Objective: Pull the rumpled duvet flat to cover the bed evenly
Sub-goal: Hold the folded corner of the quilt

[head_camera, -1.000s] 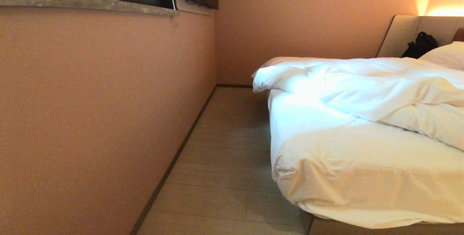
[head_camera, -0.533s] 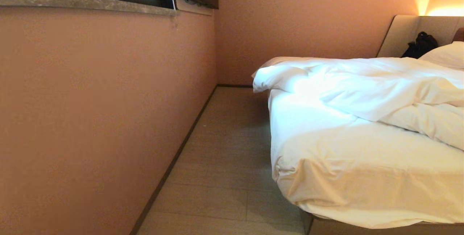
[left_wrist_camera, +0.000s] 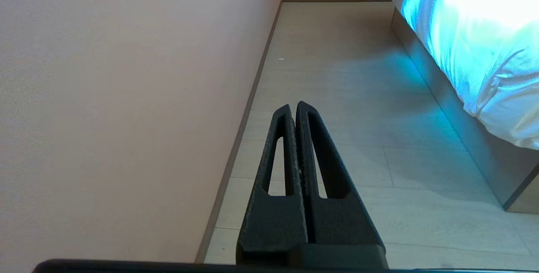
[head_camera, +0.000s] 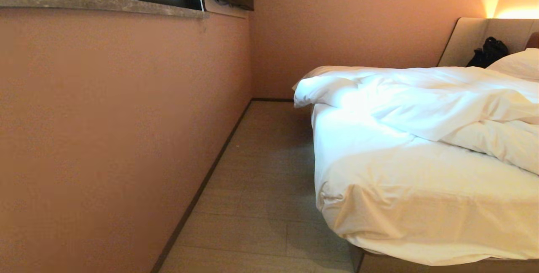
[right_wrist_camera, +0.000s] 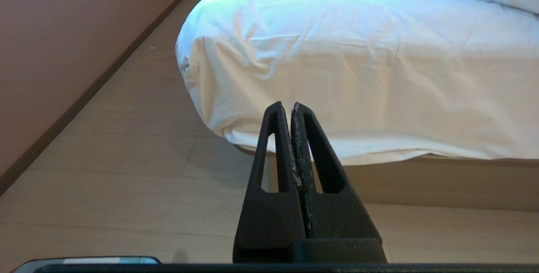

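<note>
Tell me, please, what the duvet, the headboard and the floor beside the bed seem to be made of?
The duvet: soft white fabric, probably cotton over filling; it bunches in puffy folds. The headboard: beige padded upholstery, perhaps leatherette, smooth and matte. The floor: pale wood-look planks or tiles, faint seams, slight sheen.

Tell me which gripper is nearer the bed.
Right. The right gripper points at the bed's foot corner; the left gripper hangs over the floor beside it.
</note>
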Available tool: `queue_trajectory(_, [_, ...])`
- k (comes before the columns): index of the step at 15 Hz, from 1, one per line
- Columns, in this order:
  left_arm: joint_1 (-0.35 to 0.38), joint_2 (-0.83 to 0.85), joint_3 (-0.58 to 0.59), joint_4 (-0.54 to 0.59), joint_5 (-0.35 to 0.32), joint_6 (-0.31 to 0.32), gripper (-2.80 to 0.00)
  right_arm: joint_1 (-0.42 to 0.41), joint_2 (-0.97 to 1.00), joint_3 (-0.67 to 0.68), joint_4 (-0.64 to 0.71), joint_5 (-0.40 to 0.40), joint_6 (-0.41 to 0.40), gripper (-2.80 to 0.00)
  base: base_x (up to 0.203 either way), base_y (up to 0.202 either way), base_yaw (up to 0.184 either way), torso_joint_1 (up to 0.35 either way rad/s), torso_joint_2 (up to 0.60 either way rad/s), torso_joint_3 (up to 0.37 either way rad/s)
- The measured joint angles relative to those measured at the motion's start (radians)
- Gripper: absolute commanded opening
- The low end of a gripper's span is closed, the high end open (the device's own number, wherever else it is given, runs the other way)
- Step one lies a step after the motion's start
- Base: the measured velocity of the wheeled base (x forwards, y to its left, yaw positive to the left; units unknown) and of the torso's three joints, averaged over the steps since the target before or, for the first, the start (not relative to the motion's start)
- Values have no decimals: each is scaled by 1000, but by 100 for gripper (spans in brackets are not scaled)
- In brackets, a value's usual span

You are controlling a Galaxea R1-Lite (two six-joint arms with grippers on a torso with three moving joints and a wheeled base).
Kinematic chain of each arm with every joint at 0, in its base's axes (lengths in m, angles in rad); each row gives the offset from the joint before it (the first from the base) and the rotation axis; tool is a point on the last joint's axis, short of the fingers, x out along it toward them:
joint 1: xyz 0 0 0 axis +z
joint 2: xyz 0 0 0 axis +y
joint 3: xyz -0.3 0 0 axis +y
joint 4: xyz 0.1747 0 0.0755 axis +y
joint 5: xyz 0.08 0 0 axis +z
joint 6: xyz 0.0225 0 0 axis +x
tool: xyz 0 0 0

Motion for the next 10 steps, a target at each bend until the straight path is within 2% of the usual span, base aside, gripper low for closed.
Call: queue_trajectory(10, [0, 0, 0, -2, 1, -17, -280, 0, 0, 9, -28, 1, 6, -280, 0, 0, 0, 0, 0, 0])
